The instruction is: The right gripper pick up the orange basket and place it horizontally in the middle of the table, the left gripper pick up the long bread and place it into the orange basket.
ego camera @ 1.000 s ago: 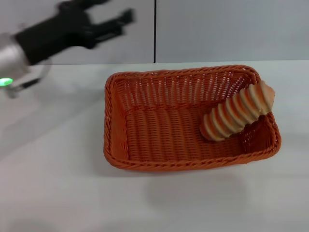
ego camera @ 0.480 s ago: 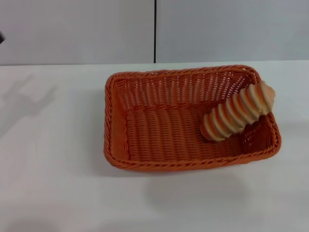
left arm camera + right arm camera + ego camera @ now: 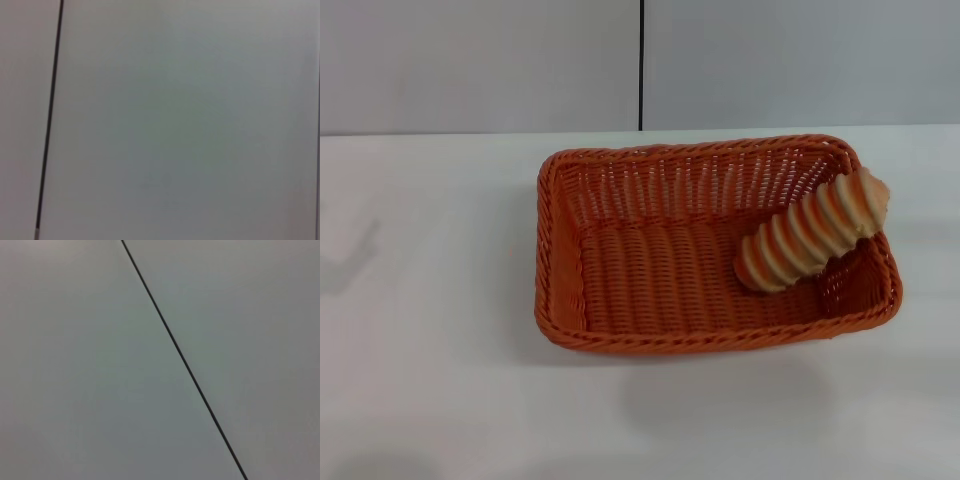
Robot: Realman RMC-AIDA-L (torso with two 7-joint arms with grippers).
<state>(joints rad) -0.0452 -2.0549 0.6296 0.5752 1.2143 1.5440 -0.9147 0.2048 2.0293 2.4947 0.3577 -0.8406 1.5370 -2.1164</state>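
The orange basket (image 3: 650, 265) lies lengthwise across the middle of the white table (image 3: 430, 380) in the head view. Inside it the long bread (image 3: 810, 232) leans slanted against the basket's right end, its upper tip resting on the right rim and its lower end on the basket floor. Neither gripper shows in any view. Both wrist views show only a plain grey wall with a thin dark seam.
A grey wall with a dark vertical seam (image 3: 641, 65) stands behind the table's far edge. A faint shadow falls on the table at the far left (image 3: 345, 255).
The left arm, seen at the upper left a second ago, has withdrawn out of the head view. Its shadow has slid leftward on the table. Basket and bread have not moved.
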